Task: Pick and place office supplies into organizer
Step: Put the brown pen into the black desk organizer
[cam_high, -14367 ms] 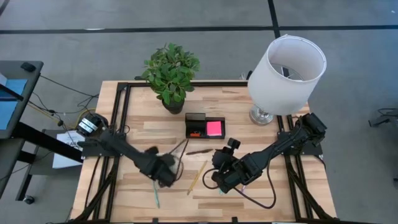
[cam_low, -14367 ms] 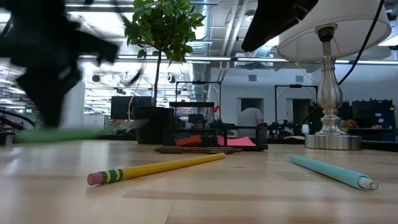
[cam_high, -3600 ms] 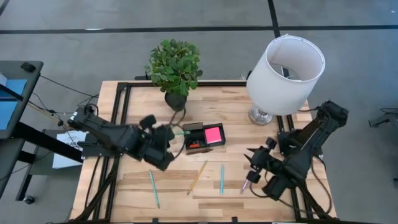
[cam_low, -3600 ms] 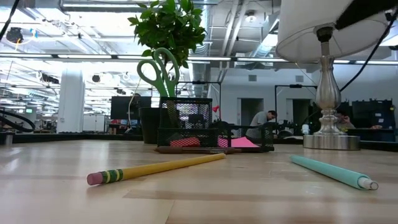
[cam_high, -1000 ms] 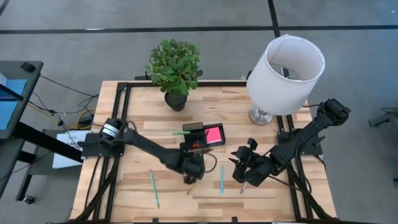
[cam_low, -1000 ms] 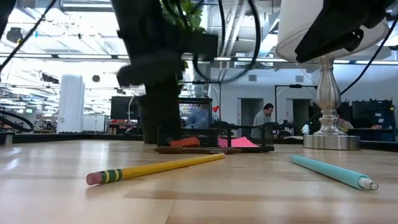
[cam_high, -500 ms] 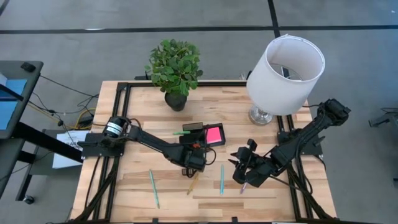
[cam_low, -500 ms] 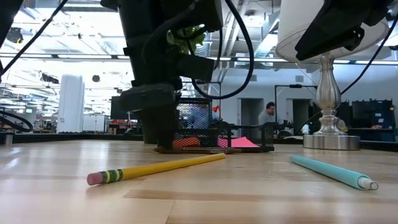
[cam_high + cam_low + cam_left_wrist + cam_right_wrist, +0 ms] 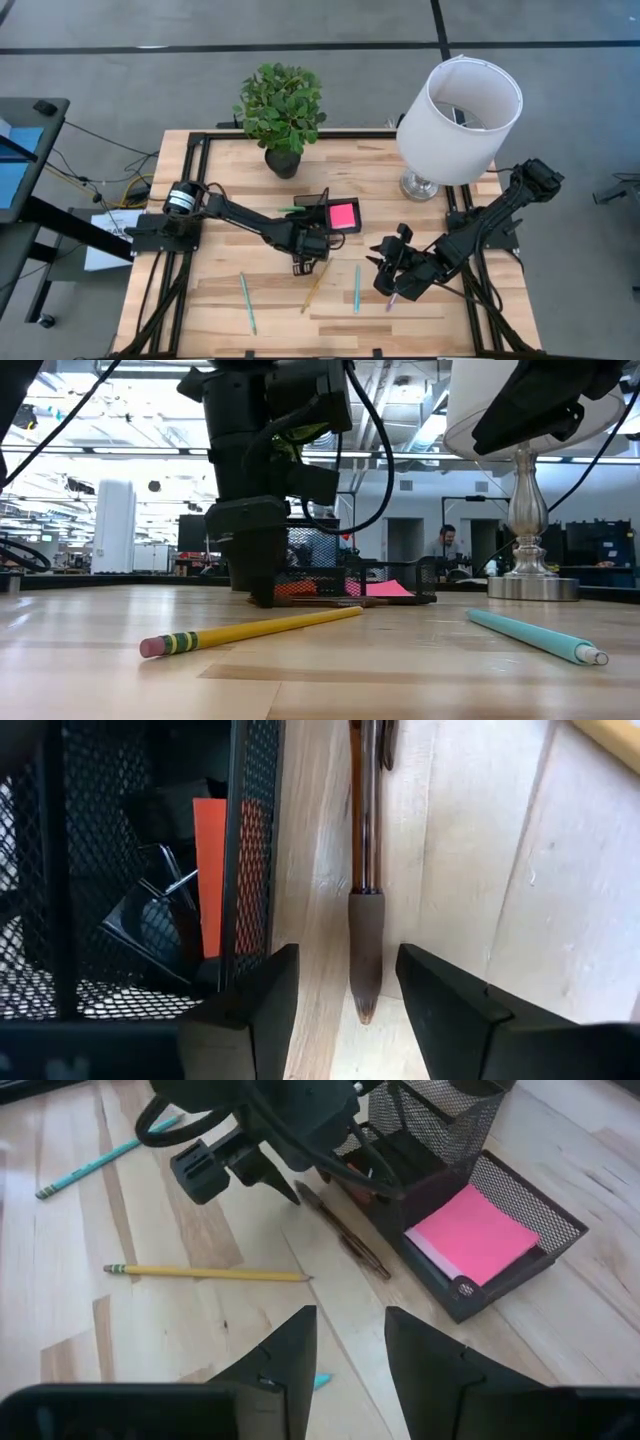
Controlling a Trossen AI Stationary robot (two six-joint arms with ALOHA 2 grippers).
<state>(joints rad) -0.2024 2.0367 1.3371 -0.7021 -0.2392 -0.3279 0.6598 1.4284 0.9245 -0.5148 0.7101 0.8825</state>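
Reaching for the dark pen beside the organizer

My left hand [image 9: 345,990] is down at the bench [image 9: 220,290], fingers spread apart and empty, straddling the tip of the dark pen [image 9: 365,870], which lies flat just beside the front wall of the organizer [image 9: 330,213]. The pink sticky-note pad [image 9: 344,213] already sits in its tray, and red and black bits show through the mesh. I judge this step to be the pick of that pen: next I should sink a little, close on the barrel, lift, and drop it into a compartment without snagging the mesh. The yellow pencil [image 9: 314,287] and two teal pens [image 9: 356,287] wait on the wood. My right hand [image 9: 350,1345] hovers nearby, fingers parted, holding nothing.
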